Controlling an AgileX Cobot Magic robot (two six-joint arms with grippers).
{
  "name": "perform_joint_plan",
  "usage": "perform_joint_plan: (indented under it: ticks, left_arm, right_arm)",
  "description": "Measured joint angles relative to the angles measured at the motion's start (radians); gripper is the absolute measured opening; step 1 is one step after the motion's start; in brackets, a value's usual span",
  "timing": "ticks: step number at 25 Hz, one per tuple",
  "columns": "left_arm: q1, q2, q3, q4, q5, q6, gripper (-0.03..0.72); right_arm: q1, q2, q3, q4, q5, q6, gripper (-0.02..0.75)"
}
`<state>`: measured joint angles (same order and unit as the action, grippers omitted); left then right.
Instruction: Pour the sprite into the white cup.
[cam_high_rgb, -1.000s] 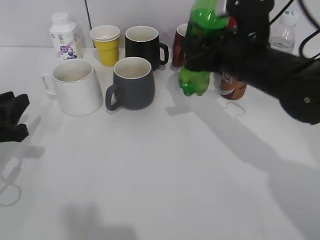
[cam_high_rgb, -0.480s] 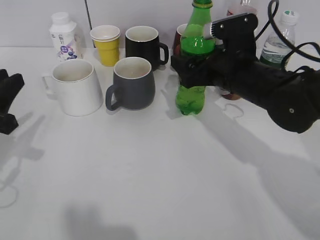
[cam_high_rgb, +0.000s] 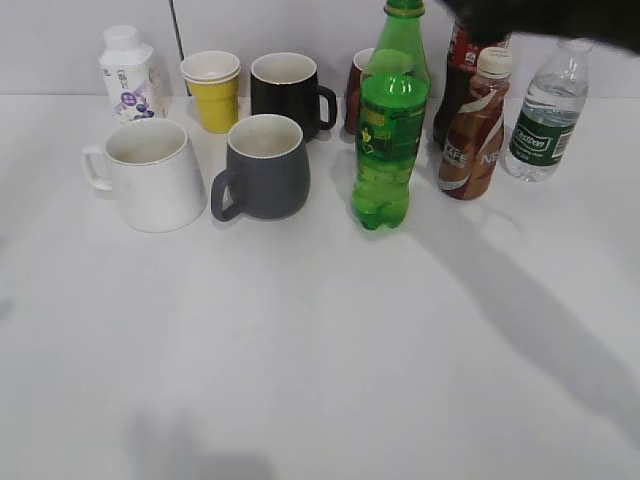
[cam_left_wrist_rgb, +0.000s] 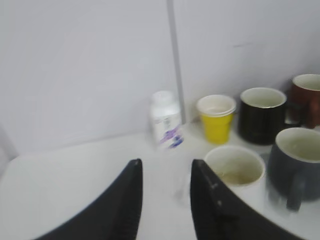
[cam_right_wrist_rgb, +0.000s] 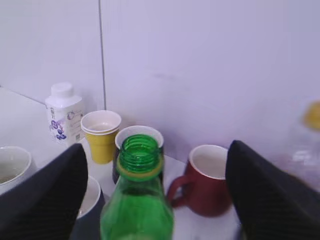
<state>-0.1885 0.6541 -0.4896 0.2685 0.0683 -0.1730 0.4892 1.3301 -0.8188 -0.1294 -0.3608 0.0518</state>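
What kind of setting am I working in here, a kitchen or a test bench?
Most likely a lab test bench: a bare white tabletop against a plain pale wall, with drinks lined up like the tall green plastic bottle and large white ceramic mug.

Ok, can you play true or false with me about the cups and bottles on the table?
1. The tall green plastic sprite bottle has no cap on. True: the right wrist view shows its open neck.
2. The right pincer is squeezing the bottle. False: its fingers are spread wide on either side, apart from it.
3. The large white ceramic mug stands beside the dark grey mug. True.
4. The small yellow paper cup lies tipped over. False: it stands upright at the back.
5. The green bottle is being tilted over the white mug. False: it stands upright on the white table, right of the grey mug.
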Motion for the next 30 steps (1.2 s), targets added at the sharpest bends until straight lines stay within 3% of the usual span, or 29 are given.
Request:
perform_joint_plan:
  ticks: [5,10,12,17,20,25,30]
  left_arm:
    - [-0.018,-0.245,-0.176,-0.012,0.586,-0.005,0.337]
    - [-0.02,-0.394,-0.184,-0.037,0.939,-0.005,0.491]
    - [-0.02,-0.447,-0.184,-0.041,1.047,-0.005,0.52]
    - [-0.02,-0.571,-0.185,-0.042,1.145,-0.005,0.535]
    - [-0.02,-0.636,-0.16,-0.043,1.146,-0.005,0.535]
    - [-0.02,-0.661,-0.075,-0.045,1.126,0.002,0.535]
    - [-0.02,-0.662,-0.033,-0.048,1.013,0.008,0.535]
  right_arm:
    - [0.001,-0.283,-0.001,0.006,0.371,0.001,0.647]
    - [0.002,-0.575,0.007,0.02,0.794,0.001,0.631]
    - [0.002,-0.672,0.027,0.04,0.947,0.001,0.627]
    - [0.002,-0.943,0.139,0.063,1.309,0.001,0.605]
    - [0.002,-1.095,0.219,0.068,1.441,0.001,0.597]
    - [0.002,-1.268,0.293,0.063,1.453,0.001,0.596]
    - [0.002,-1.289,0.319,0.045,1.42,0.001,0.595]
